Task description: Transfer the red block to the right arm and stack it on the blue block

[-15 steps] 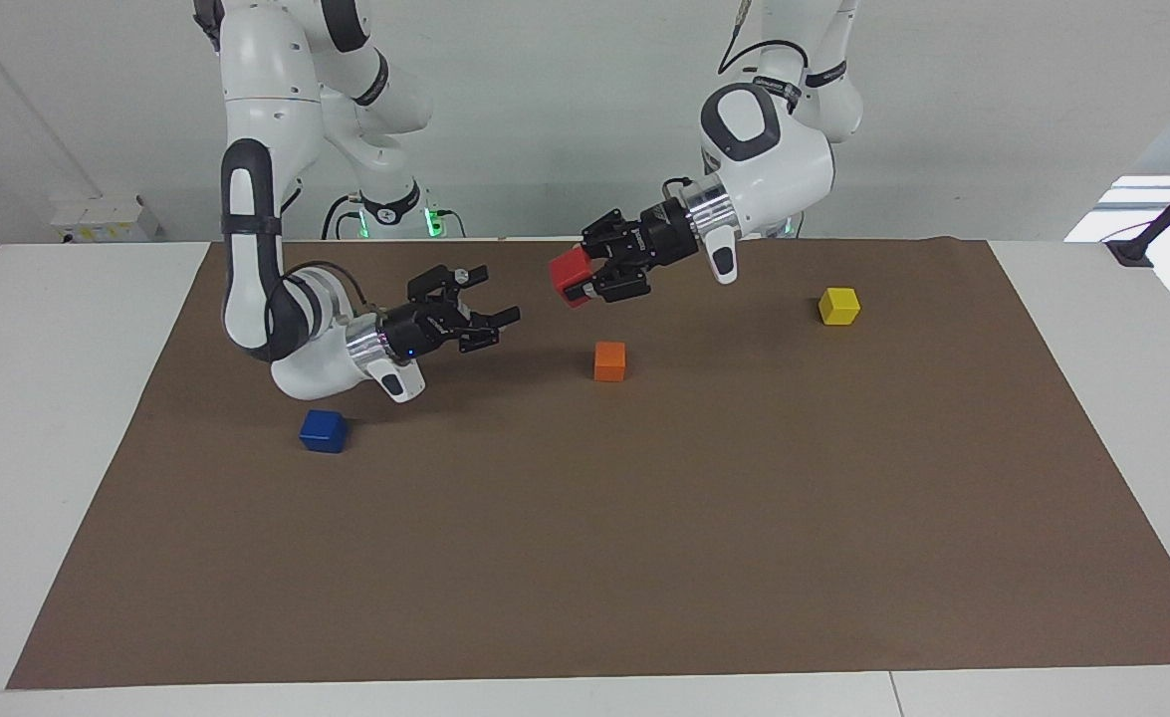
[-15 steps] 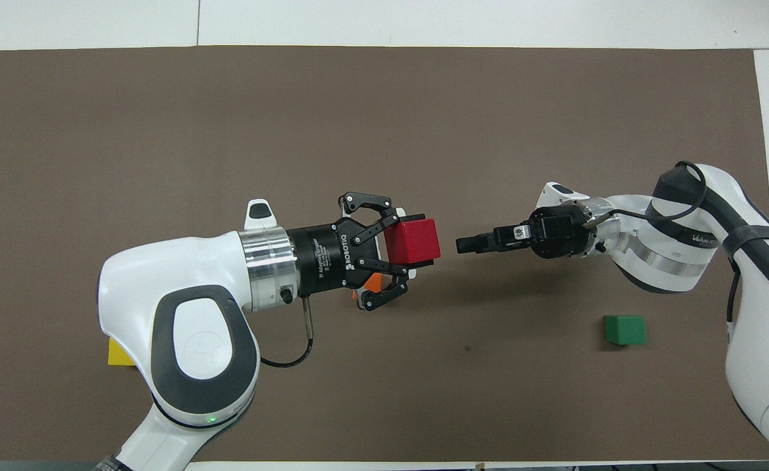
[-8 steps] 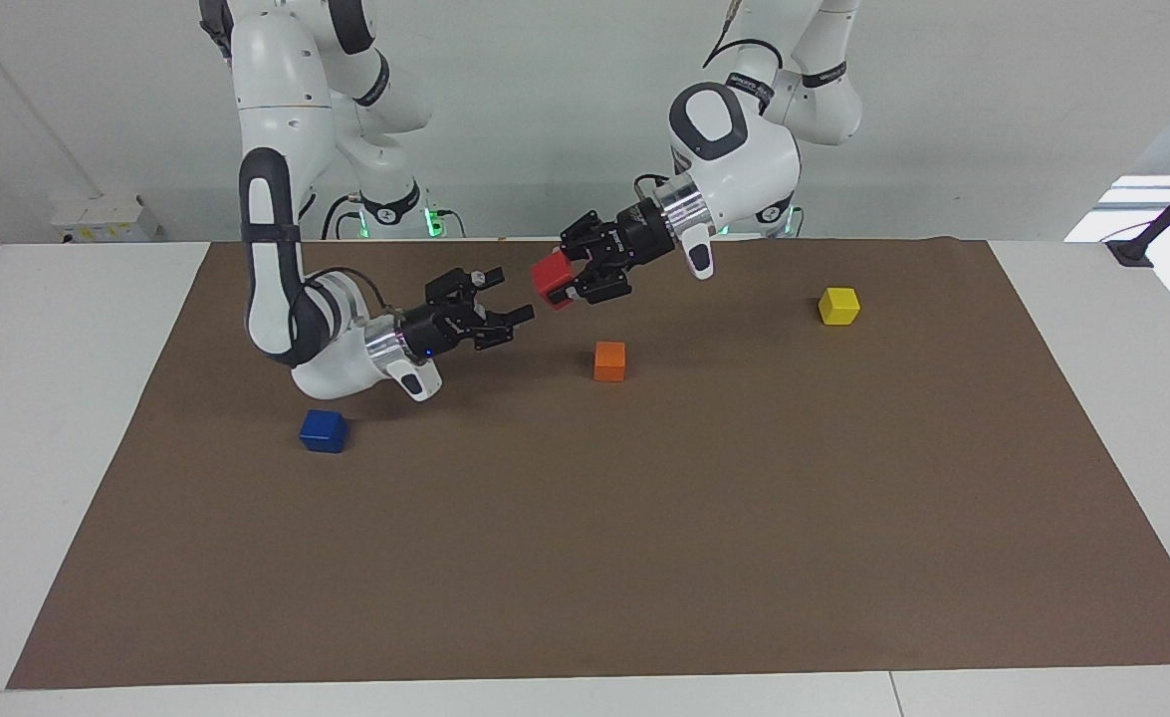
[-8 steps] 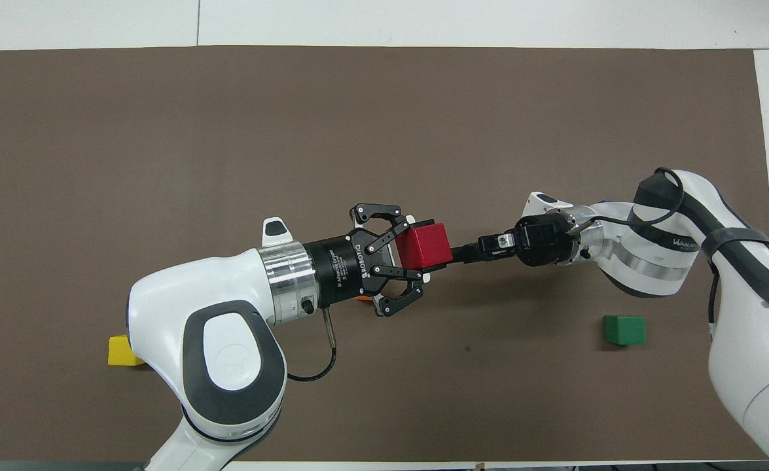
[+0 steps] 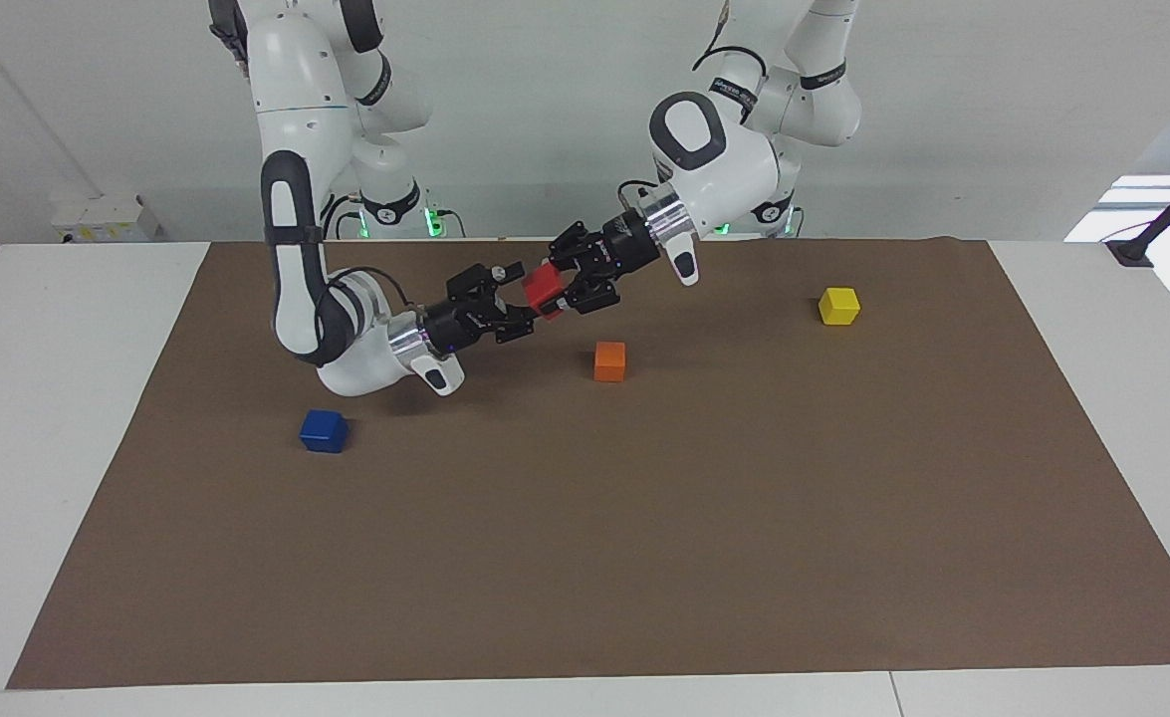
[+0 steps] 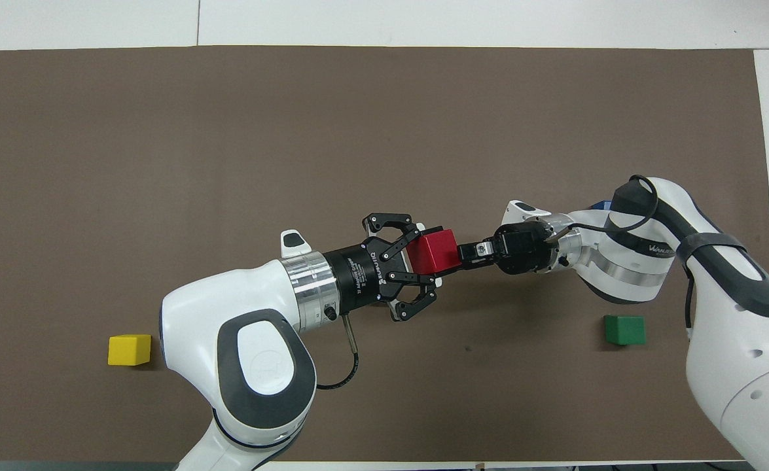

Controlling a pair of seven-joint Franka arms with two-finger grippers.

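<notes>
Red block (image 5: 543,290) (image 6: 431,251) is gripped in the left gripper (image 5: 563,289) (image 6: 419,261), raised over the brown mat (image 5: 644,518) (image 6: 292,131). Both forearms are angled toward each other. The right gripper (image 5: 525,319) (image 6: 457,256) is positioned at the block; its fingers are open. The blue block (image 5: 324,430) is resting on the mat toward the right arm's end.

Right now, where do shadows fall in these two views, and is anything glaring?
Facing view: even light, with soft shadows on the brown mat beneath both arms. A bright patch glares white past the left arm's end of the table. Overhead view: the left gripper, holding the red block, meets the right gripper over the mat, above a faint shadow. There is no glare on the mat.
</notes>
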